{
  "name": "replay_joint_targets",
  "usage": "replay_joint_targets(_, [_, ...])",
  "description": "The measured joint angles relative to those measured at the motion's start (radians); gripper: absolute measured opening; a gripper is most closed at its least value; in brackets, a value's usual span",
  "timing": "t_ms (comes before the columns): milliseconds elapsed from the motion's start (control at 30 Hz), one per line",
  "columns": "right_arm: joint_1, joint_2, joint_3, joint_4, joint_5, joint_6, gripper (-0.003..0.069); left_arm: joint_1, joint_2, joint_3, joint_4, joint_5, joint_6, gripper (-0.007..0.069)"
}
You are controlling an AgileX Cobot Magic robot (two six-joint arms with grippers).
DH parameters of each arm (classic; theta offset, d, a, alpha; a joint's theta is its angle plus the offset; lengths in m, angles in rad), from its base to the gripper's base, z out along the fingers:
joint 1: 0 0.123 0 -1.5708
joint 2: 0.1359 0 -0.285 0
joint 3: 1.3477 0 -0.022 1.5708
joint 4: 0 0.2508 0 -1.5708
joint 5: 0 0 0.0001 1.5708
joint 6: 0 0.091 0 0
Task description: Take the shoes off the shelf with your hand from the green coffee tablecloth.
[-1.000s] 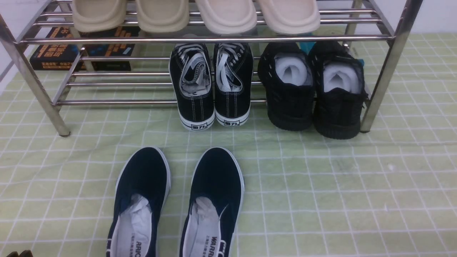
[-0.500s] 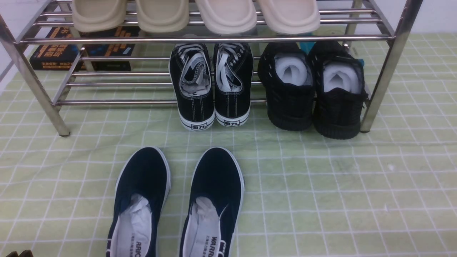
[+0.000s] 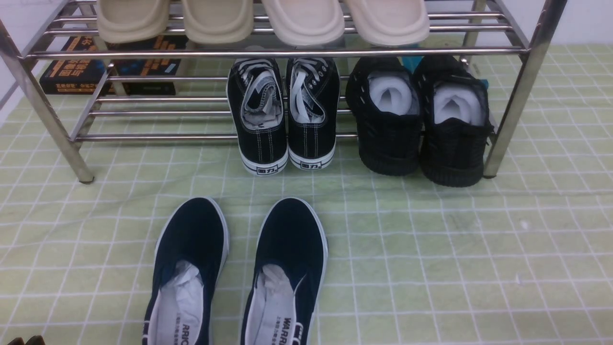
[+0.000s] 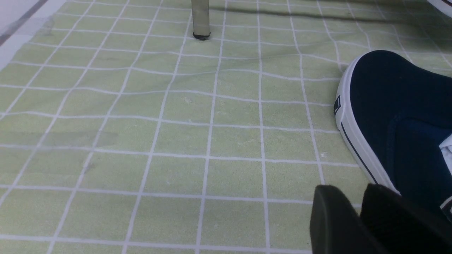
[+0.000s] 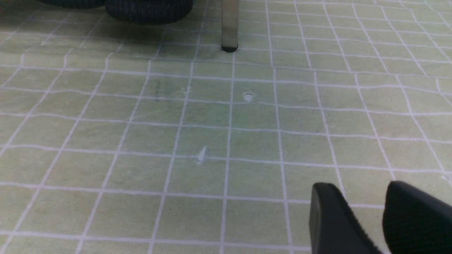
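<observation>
Neither arm is shown in the front view. Of the left gripper (image 4: 349,197) only two black finger ends are caught at the frame edge. They are drawn close but do not touch. The right gripper (image 5: 360,197) is likewise cut off, but a strip of cloth is seen between its fingers — they stand apart, with nothing held.

The shoes (image 3: 420,139) are set on the lower tier of the shelf (image 3: 287,51), at its right end just beside the right front leg. Their near ends jut past the front rail, white paper is stuffed inside, and their far ends are hidden under the upper tier. Black lace-ups (image 3: 287,115) are placed just to their left. Pale slippers (image 3: 263,19) on the upper tier are cut off by the frame.

A broad stretch of the green coffee tablecloth (image 3: 431,249) lies open before the shoes, to the right of the navy slip-ons (image 3: 239,273) — which seem to lie close beside the left gripper.
</observation>
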Motion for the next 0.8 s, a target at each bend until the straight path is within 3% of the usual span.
replay_joint_targets(200, [0.0,0.0,0.0,0.029,-0.01,0.056,0.0243,0.0,0.0,0.0,0.0,0.0,0.0,0.0162])
replay_joint_targets(233, [0.0,0.0,0.003,0.16,-0.03,0.183,0.0243,0.0,0.0,0.0,0.0,0.0,0.0,0.0162])
replay_joint_targets(367, [0.0,0.0,0.01,0.492,-0.052,0.438,0.0243,0.0,0.0,0.0,0.0,0.0,0.0,0.0162])
replay_joint_targets(467, [0.0,0.0,0.01,0.61,-0.061,0.518,0.0243,0.0,0.0,0.0,0.0,0.0,0.0,0.0162])
replay_joint_targets(667, [0.0,0.0,0.01,0.688,-0.085,0.542,0.0242,0.0,0.0,0.0,0.0,0.0,0.0,0.0166])
replay_joint_targets(800, [0.0,0.0,0.0,0.692,-0.156,0.459,0.0197,0.0,0.0,0.0,0.0,0.0,0.0,0.017])
